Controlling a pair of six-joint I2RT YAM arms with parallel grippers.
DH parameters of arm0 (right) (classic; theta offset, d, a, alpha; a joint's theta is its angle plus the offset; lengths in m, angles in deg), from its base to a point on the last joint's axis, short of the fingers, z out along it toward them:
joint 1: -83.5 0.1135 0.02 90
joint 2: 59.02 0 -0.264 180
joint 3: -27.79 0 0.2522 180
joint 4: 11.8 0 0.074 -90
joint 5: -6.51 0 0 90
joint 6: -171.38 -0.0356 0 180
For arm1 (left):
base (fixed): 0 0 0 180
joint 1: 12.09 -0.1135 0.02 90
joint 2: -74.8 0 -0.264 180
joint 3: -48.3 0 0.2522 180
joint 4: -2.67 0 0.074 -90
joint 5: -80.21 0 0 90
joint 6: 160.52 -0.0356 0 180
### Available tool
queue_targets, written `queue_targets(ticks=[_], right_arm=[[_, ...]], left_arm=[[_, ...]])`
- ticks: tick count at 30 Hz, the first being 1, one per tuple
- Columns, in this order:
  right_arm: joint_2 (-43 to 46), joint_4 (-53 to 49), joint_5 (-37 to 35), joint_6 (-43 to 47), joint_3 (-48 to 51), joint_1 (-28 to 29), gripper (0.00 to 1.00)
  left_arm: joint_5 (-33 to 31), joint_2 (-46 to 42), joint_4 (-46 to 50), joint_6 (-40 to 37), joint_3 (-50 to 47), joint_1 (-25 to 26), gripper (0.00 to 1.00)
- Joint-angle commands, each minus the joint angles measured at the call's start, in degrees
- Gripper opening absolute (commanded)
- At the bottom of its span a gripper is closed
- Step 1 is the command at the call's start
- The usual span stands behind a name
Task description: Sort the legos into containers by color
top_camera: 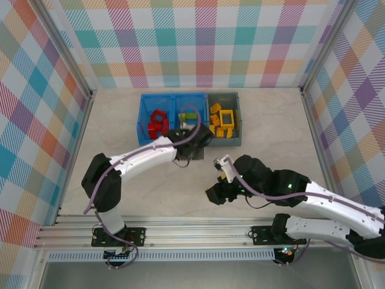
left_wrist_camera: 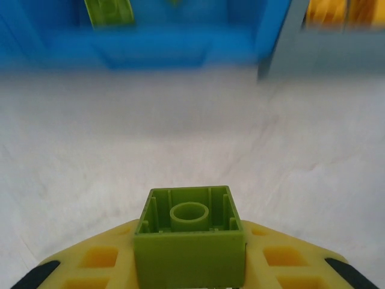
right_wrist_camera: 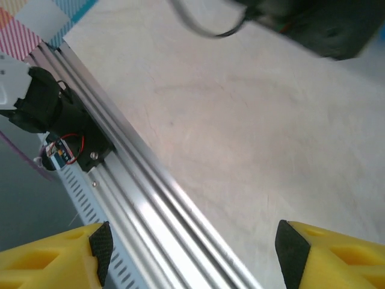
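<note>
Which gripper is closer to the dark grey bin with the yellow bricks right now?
Left. The left gripper, holding a green brick, is right at the near-left corner of the grey bin; the right gripper, open, is farther back toward the arm bases.

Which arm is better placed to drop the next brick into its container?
Left: the left gripper holds a lime green brick just before the blue bin, where a green piece lies. The right gripper stands open and empty near the rail.
</note>
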Motion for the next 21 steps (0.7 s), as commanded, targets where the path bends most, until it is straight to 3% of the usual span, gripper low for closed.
queue_targets(ticks=[1, 5, 8, 13, 16, 21], right_arm=[[-3.3, 11.3, -17.3, 6.1, -3.8, 4.6, 0.74], [-12.1, 18.2, -31.3, 11.4, -7.1, 5.4, 0.74], [-18.4, 23.0, -35.5, 14.8, -10.1, 4.4, 0.75], [-24.7, 20.9, -34.6, 6.6, -15.3, -3.5, 0.75], [-27.5, 21.1, -29.5, 3.0, -16.4, -8.1, 0.75], [-31.8, 20.1, -27.4, 0.2, -18.9, -10.6, 0.76]], left_arm=[[4.6, 0.8, 3.1, -7.5, 6.7, -5.5, 0.29], [9.3, 7.2, 3.8, -11.5, 16.8, -11.4, 0.29], [12.4, 13.5, 3.9, -13.3, 25.0, -14.5, 0.29], [16.0, 25.3, 6.2, -13.4, 39.1, -18.1, 0.29], [17.7, 31.2, 7.4, -13.0, 45.6, -19.4, 0.29], [18.8, 37.2, 9.4, -12.0, 51.1, -20.4, 0.29]])
